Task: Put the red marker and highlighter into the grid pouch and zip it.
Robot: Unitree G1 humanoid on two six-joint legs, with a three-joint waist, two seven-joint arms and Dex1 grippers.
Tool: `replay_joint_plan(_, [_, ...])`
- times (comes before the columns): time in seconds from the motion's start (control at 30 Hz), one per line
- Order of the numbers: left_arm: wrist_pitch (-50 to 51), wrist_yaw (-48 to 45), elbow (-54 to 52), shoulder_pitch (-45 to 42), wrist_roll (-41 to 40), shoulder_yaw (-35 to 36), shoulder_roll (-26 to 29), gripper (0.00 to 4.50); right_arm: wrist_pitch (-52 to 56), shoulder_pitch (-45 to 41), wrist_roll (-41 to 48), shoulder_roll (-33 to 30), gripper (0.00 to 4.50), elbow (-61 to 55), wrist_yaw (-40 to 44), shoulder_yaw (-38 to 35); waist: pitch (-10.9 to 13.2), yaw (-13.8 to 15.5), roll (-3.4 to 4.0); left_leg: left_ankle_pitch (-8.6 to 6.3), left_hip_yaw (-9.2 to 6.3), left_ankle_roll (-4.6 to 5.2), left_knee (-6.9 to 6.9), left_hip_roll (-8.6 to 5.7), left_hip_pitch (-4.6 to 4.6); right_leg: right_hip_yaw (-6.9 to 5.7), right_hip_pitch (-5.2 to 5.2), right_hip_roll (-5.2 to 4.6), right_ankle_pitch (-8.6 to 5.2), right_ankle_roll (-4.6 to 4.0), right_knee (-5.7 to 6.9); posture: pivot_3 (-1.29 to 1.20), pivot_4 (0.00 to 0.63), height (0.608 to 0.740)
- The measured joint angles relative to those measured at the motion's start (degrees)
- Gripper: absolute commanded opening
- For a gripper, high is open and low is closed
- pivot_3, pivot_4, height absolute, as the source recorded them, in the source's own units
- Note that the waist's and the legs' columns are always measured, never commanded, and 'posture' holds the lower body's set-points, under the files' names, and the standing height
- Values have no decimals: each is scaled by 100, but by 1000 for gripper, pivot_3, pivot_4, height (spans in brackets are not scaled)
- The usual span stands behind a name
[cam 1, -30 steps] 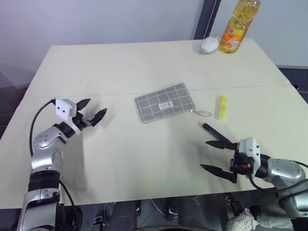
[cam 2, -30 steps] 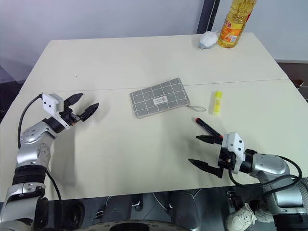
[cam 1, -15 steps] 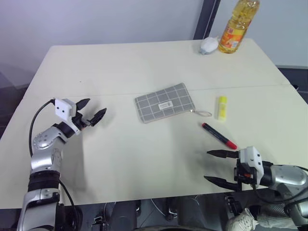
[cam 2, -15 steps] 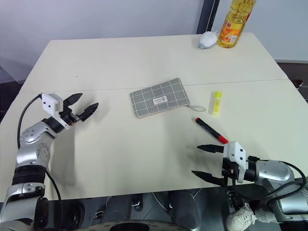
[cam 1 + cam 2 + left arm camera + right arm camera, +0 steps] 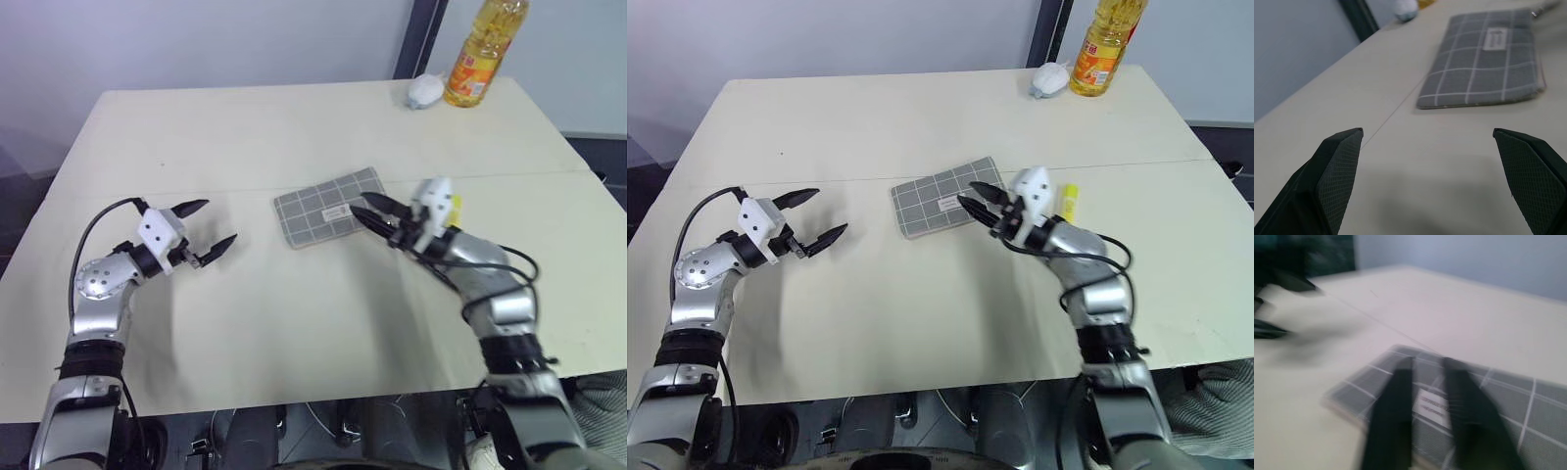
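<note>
**Cream table, pale wall, dark post**

A wide cream table [image 5: 294, 127] spreads out, a thin seam [image 5: 509, 178] running across it. Behind rises a plain pale bluish-grey wall [image 5: 196, 44]. A dark upright post [image 5: 416, 34] breaks the wall beyond the far edge. Dark floor [image 5: 20, 191] shows at the sides.

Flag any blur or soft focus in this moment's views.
Right wrist view: motion blur smears the pouch and the fingers. Left wrist view: near fingers crisp, pouch slightly blurred, far table edge soft. Both eye views: sharp except for the motion-blurred right arm, evenly lit, with soft shadows under the arms.
</note>
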Motion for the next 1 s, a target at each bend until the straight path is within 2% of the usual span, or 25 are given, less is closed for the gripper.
replay_joint_plan(0.2, [-1500, 308, 706, -443, 972, -545, 58, 4500, -611, -1150, -905, 437, 62, 2042, -1068, 124, 1, -14, 1, 19, 4, -29, -4, 3, 3, 2, -7, 7, 5, 25, 10, 0, 150, 740])
replay_joint_plan(0.4, [-2376, 1017, 1525, -991, 1903, -1057, -19, 4500, -1154, -1431, -1485, 282, 62, 3072, -1147, 294, 1, -18, 1, 26, 5, -36, -15, 3, 5, 2, -9, 8, 7, 27, 11, 0, 150, 740])
replay_joint_plan(0.63, [-2731, 2595, 2411, -1821, 3266, -1704, -191, 4500, -1313, -1440, -1680, 221, 62, 3192, -894, 324, 0, -51, 1, 31, 2, -42, -13, 7, 13, 4, -7, 14, 8, 32, 23, 0, 150, 740])
replay_joint_plan(0.9, [-2769, 3713, 3090, -2422, 3985, -2267, -449, 4500, -1310, -1439, -1722, 175, 62, 3191, -824, 311, -1, -24, 2, 33, -2, -45, -7, 7, 14, 4, -4, 12, 9, 34, 28, 0, 150, 740])
replay_joint_plan(1.0, [-2807, 3632, 3313, -2496, 3923, -2301, -563, 3647, -1302, -1439, -1722, 167, 0, 3186, -809, 307, -1, -16, 2, 33, -2, -45, -7, 7, 14, 4, -4, 12, 9, 34, 28, 0, 150, 740])
